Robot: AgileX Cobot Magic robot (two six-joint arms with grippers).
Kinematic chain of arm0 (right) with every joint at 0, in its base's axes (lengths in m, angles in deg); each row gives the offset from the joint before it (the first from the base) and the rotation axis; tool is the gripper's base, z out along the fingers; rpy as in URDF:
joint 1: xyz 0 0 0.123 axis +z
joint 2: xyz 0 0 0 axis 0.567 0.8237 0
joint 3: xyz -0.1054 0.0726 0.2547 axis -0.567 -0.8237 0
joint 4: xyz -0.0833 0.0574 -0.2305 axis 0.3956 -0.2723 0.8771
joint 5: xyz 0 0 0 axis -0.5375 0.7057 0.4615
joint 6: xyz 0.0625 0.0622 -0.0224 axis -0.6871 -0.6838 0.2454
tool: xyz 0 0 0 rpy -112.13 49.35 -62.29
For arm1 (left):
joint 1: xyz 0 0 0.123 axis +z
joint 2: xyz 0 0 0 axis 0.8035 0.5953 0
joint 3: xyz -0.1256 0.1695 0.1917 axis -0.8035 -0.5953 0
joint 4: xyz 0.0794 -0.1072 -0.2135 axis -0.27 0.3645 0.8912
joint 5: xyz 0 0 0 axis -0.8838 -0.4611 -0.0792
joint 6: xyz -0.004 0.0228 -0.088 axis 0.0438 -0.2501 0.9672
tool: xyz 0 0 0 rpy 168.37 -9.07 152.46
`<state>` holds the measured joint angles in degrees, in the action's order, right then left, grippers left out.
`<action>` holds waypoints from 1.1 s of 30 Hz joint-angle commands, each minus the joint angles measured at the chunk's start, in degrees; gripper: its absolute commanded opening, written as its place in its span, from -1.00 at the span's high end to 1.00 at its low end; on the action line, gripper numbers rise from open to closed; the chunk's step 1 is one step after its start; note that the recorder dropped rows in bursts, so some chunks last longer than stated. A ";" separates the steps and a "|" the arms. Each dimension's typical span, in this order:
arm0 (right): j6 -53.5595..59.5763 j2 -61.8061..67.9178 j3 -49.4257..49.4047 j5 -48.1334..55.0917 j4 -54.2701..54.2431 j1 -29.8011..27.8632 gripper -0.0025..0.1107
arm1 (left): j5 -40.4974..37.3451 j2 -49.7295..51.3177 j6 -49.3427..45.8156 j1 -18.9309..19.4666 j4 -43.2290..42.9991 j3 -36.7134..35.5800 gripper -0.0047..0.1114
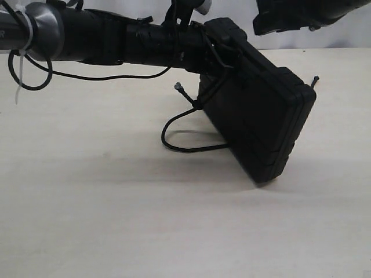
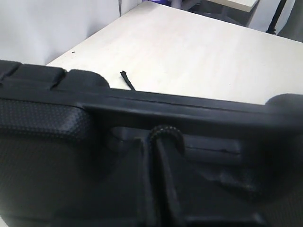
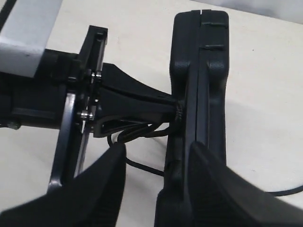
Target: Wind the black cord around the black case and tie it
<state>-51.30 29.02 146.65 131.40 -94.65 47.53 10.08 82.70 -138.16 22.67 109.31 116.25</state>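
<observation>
- The left arm point(image 1: 116, 35) stretches level above the counter point(image 1: 87, 202) and ends at the upper end of the black case point(image 1: 255, 121), as the exterior camera shows it.
- The left hand point(image 3: 170, 108) meets the case's narrow edge. Its fingers are pressed together on the black cord point(image 2: 164, 135) where the cord crosses that edge.
- Left of the case, the cord drops from a small knot point(image 1: 197, 105) into a slack loop that touches the counter and runs back to the foot of the case. One frayed tip point(image 1: 179, 87) sticks up just above the knot.
- The case is shut, its two halves meeting along a seam down the narrow side. What it holds cannot be seen.
- The case stands on its lower corner on the counter with its long axis tilted. The upper end leans left toward the left arm and the lower end points down to the right.
- A second cord tip point(image 1: 315, 79) pokes out just right of the case's upper right corner.
- The right hand point(image 3: 157, 146) hangs above the case's upper end, fingers apart and holding nothing.
</observation>
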 commanded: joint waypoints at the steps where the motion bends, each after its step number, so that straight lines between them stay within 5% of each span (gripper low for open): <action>1: -0.16 3.03 -0.03 -1.38 1.71 -0.20 0.24 | -0.61 0.08 -0.20 -0.56 0.70 0.36 0.92; 13: -1.35 9.12 -0.03 -5.31 6.61 -0.20 0.28 | -0.64 0.19 0.14 -0.56 0.68 0.36 0.92; 21: 0.21 9.54 -0.03 -5.29 6.61 -0.20 0.88 | -3.09 1.42 0.25 -1.18 0.70 0.36 0.92; 33: 4.68 9.54 -0.03 -3.72 1.71 -0.20 0.88 | 5.09 2.68 -0.42 -2.56 0.70 1.44 0.92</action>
<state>-47.85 38.36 146.65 126.92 -92.09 47.46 12.91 84.29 -138.43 20.62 109.43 117.21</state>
